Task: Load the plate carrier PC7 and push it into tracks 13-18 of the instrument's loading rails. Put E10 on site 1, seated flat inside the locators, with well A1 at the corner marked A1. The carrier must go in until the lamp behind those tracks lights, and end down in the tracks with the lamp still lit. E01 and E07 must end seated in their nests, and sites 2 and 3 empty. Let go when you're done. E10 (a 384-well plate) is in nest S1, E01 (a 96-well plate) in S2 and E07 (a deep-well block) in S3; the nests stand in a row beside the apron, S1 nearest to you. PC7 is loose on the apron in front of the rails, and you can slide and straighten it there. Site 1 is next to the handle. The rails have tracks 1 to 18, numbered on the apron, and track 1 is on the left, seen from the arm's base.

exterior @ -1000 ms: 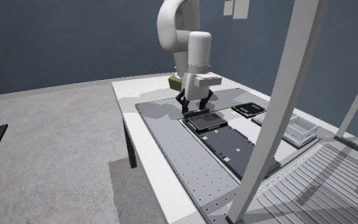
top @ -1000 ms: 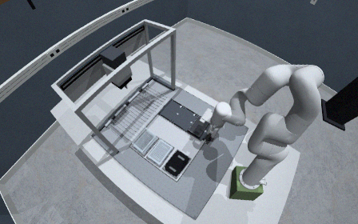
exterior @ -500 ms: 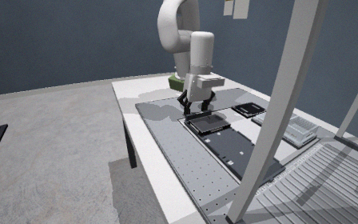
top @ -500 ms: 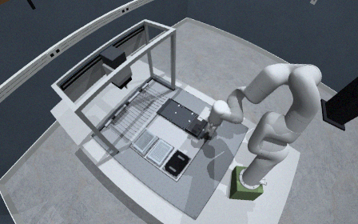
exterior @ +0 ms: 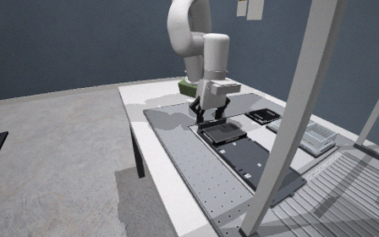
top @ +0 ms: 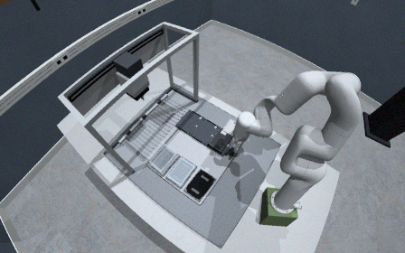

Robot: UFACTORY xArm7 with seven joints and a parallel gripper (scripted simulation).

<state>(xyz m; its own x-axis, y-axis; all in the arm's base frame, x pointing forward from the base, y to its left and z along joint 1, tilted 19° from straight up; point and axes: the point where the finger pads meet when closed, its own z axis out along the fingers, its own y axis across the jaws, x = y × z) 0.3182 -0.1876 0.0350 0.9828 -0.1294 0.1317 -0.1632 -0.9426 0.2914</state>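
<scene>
While the gripper (exterior: pixel 210 113) pushes at the handle end of the dark carrier (exterior: pixel 255 162), its fingers stand wide apart with nothing between them. A dark plate (exterior: pixel 225 133) lies on the carrier's nearest site. The carrier is on the apron (exterior: pixel 204 169) before the rails (exterior: pixel 352 186); two plates sit in nests (top: pixel 181 172) beside it.

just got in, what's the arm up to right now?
The gripper is down with open jaws at the handle end of carrier PC7, pushing it on the apron toward the rails. A dark plate already sits on site 1. Nest S1 looks vacated; the other two nests hold their plates.
</scene>
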